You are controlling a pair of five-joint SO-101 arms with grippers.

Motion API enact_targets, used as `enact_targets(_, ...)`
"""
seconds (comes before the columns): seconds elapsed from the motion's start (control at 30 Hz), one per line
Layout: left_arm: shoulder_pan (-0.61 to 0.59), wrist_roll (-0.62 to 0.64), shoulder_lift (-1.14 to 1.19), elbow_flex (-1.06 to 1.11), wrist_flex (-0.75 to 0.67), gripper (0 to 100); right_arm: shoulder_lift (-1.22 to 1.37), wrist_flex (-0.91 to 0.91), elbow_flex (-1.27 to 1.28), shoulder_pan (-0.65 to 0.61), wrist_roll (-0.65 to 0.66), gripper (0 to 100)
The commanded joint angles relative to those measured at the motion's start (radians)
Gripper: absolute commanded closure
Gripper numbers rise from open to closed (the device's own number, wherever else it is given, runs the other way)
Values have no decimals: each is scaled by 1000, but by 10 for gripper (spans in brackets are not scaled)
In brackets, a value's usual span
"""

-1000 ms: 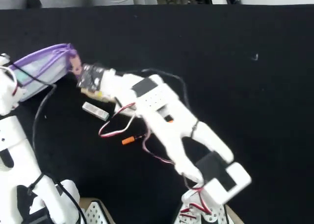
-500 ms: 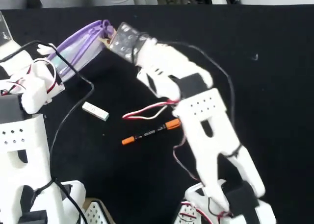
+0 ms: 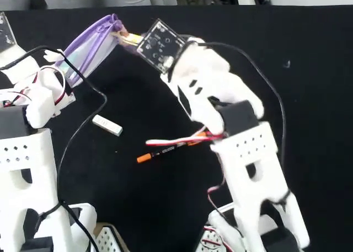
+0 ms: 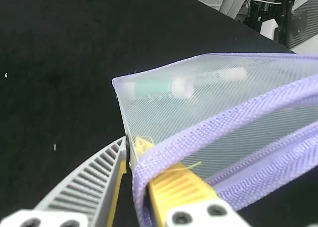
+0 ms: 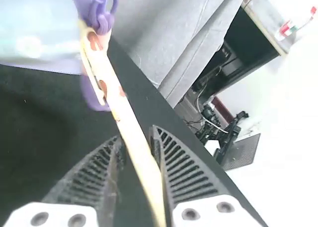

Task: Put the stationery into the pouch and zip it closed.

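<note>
Pouch point(image 3: 88, 48) is off the surface point(image 3: 309, 97), strung between both arms over the far-left corner, and slopes up toward the far edge.

Left end effector point(image 4: 130, 152) is clamped on the pouch's lower corner, mesh and purple edging pinched between the jaws. A teal-and-white item point(image 4: 154, 88) is visible inside through the mesh.

Right end effector point(image 5: 136, 135) is closed on a long cream-yellow item with brown spots that runs to the purple zipper end at the pouch's upper tip.

Not in the pouch yet: white eraser point(image 3: 107, 125) lies flat on the surface toward the left edge. Orange-capped pen point(image 3: 168, 149) lies near it toward the middle, one end hidden under the right arm.
</note>
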Motion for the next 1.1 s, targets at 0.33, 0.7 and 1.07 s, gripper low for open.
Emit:
enact_targets(0.33,10,6,-5,31,-71,971,-257,295,-53,-21,164,987)
enact_targets(0.7,13,6,-6,36,-68,971,-323,-210,88,-126,-175,987)
enact_targets(1.07,117,5,-8,56,-75,971,-325,-858,479,-167,-437,988)
